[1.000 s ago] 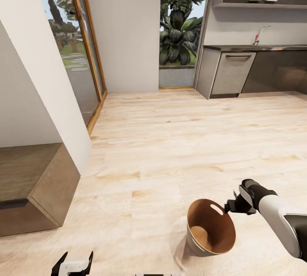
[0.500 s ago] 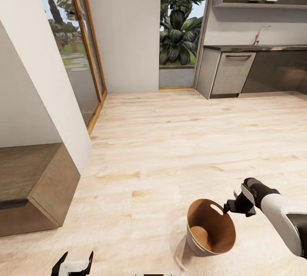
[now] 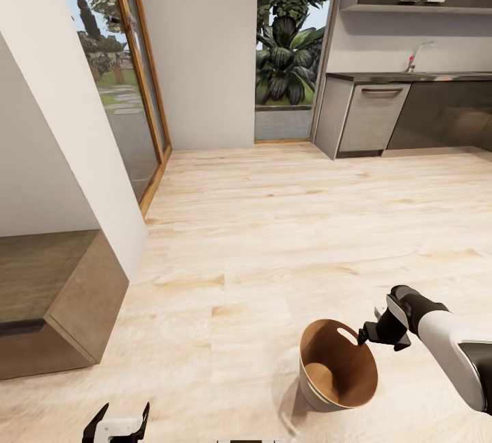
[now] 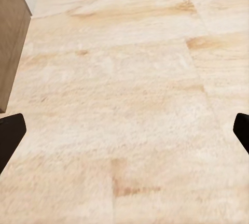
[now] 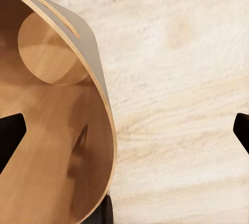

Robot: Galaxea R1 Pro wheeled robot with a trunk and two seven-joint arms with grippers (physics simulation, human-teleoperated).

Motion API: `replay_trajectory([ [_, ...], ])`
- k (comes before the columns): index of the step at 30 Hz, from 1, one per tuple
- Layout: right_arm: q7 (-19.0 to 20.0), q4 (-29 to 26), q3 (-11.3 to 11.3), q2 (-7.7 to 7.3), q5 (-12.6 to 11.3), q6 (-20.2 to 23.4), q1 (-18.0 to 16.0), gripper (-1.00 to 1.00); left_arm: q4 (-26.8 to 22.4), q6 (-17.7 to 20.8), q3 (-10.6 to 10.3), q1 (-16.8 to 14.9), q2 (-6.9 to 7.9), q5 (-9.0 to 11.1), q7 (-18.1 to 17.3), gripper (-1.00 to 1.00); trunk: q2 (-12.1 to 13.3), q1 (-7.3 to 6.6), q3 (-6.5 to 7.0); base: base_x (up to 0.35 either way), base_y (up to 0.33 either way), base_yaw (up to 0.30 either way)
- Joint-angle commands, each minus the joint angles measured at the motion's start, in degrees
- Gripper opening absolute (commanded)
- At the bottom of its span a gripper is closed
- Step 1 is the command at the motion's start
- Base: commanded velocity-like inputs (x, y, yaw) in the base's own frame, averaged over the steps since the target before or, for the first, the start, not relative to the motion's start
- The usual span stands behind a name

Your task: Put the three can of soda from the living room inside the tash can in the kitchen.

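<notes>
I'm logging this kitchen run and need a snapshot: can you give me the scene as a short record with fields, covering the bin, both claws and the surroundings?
room: kitchen, pale wood floor, dark cabinets and tap at the back
trash can: upright on the floor, brown inside, no can visible in it
right claw: open, beside the bin's rim by the hand slot
left claw: open, over bare floor, holding nothing
soda cans: none seen
</notes>
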Motion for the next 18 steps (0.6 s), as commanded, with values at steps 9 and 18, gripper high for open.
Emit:
replay_trajectory([
  [9, 0.1, 0.0, 0.0, -0.07, 0.0, 0.1, 0.0, 1.0, 0.1, 0.0, 0.0, 0.0, 0.02, 0.0, 0.0, 1.0, 0.0, 0.0, 0.0, 0.0, 0.0, 0.0],
  [18, 0.1, 0.0, -0.1, -0.06, 0.0, 0.1, 0.0, 1.0, 0.1, 0.0, 0.0, 0.0, -0.02, 0.0, 0.0, 1.0, 0.0, 0.05, -0.44, 0.0, 0.0, 0.0],
])
